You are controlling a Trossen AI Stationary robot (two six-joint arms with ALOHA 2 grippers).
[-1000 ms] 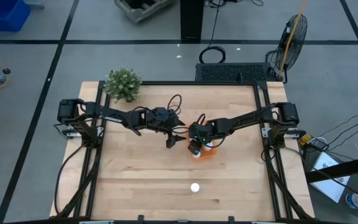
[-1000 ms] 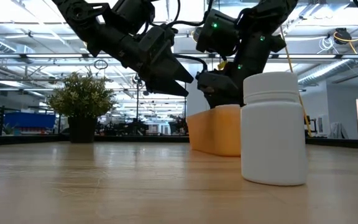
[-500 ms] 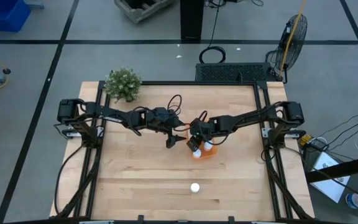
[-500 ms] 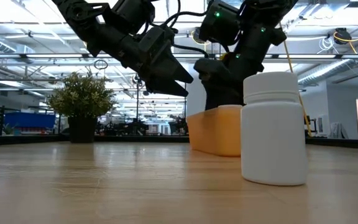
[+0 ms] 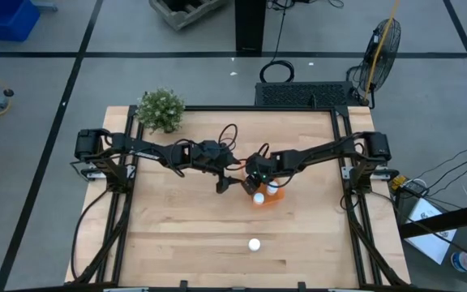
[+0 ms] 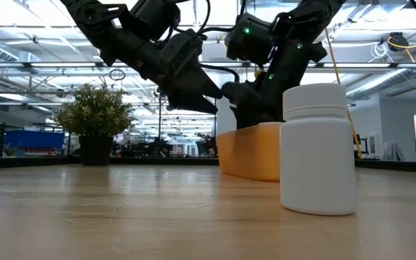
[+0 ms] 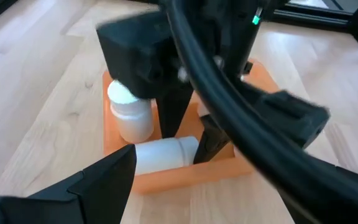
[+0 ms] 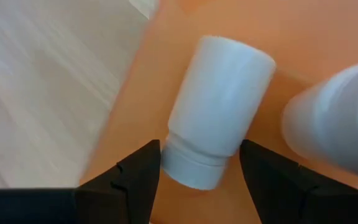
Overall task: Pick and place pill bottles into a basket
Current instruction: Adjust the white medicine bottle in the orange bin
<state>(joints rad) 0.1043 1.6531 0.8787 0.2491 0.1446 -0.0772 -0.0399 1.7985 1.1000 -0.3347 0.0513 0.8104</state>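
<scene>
Inside smooth orange basket (image 8: 185, 25), white cylindrical bottle (image 8: 216, 109) lies sideways.

Four white pill bottles (image 5: 254, 244) visible, one orange basket (image 5: 276, 198), one potted plant (image 5: 160, 109), one tabletop (image 5: 177, 227), two robot arms

Basket (image 5: 267, 197) contents under the right tool (image 5: 257, 182) in the high view, two white pill bottles visible.

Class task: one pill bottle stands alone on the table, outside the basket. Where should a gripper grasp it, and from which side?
Grasp the lone pill bottle across its straight body below the cap, coming from above. It stands upright on the table with nothing beside it, so its sides look free for the fingers.
</scene>
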